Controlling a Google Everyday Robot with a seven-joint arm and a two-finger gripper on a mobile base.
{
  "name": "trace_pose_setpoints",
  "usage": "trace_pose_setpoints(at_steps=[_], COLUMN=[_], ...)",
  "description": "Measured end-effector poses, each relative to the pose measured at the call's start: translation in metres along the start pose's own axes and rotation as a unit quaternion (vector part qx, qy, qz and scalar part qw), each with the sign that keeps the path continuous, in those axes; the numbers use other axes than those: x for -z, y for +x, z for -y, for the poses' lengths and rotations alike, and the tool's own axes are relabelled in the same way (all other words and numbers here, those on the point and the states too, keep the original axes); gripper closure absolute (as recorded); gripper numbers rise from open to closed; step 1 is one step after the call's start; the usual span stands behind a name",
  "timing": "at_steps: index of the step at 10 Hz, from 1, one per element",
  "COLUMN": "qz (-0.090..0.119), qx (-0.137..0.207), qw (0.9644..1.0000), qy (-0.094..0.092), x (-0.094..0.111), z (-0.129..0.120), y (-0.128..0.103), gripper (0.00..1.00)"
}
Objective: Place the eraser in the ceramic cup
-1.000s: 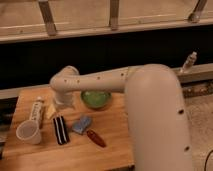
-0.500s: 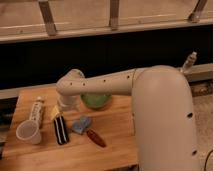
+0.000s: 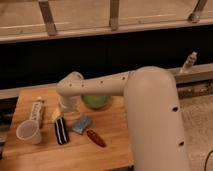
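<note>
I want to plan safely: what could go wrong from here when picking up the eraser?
1. The gripper hangs open near the far end of the eraser, with the blue-grey pad close beside; it might catch the pad too.
2. The ceramic cup stands near the edge of the table; a nudge could tip it.

A wooden table (image 3: 110,150) carries several loose items. A green bowl (image 3: 95,102) sits near its back edge, about halfway along. In front of the bowl, toward the middle of the table, lies a blue-grey wavy pad (image 3: 81,124), and just beside it, nearer the front edge, a dark red oblong piece (image 3: 96,138) lies at a slant. Along the left edge a white tube (image 3: 37,109) lies on its side, pointing from back to front, with a small pale yellow piece (image 3: 55,115) near it. Beyond the table's right edge, a small bottle (image 3: 189,62) stands on a ledge.
</note>
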Motion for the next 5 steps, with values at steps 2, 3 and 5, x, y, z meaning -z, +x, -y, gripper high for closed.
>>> trace_pose_setpoints(at_steps=[2,3,5], qz=[-0.005,-0.008,-0.014], qx=[0.001,0.004,0.016], qw=[1.0,1.0,0.9998], qy=[0.0,-0.001,-0.002], x=[-0.004,-0.006,-0.015], z=[0.001,0.0,-0.011], y=[-0.002,-0.004,-0.01], gripper=[0.2,0.2,0.2])
